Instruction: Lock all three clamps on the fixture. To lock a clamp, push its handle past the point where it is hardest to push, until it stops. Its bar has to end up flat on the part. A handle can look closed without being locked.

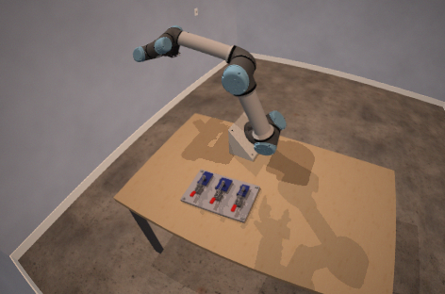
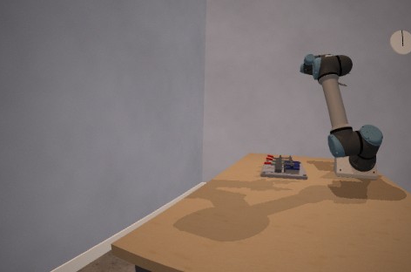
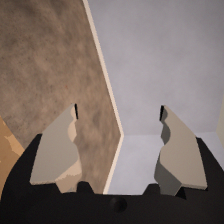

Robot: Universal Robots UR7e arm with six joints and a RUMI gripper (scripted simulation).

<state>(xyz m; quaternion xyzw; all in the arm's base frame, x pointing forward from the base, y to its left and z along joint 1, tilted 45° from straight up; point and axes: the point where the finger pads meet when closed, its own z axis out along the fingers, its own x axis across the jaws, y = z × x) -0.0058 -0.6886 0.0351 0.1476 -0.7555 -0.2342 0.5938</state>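
The grey fixture plate (image 1: 253,188) (image 2: 289,176) lies on the table and carries three clamps side by side: left (image 1: 198,185), middle (image 1: 219,189) and right (image 1: 238,196). Each clamp has a blue part at the back and a red handle tip at the front. They are too small for me to tell whether the bars lie flat. My gripper (image 3: 118,105) is partly open with nothing between its fingers. It is high in the air, far above and behind the fixture. In the wrist view it faces the floor and the foot of the wall.
The arm's base (image 1: 242,143) (image 2: 355,171) stands on the wooden table (image 1: 327,198) (image 2: 293,231) behind the fixture. The arm's wrist (image 1: 150,48) (image 2: 313,65) is raised near the wall. Arm shadows fall across the table.
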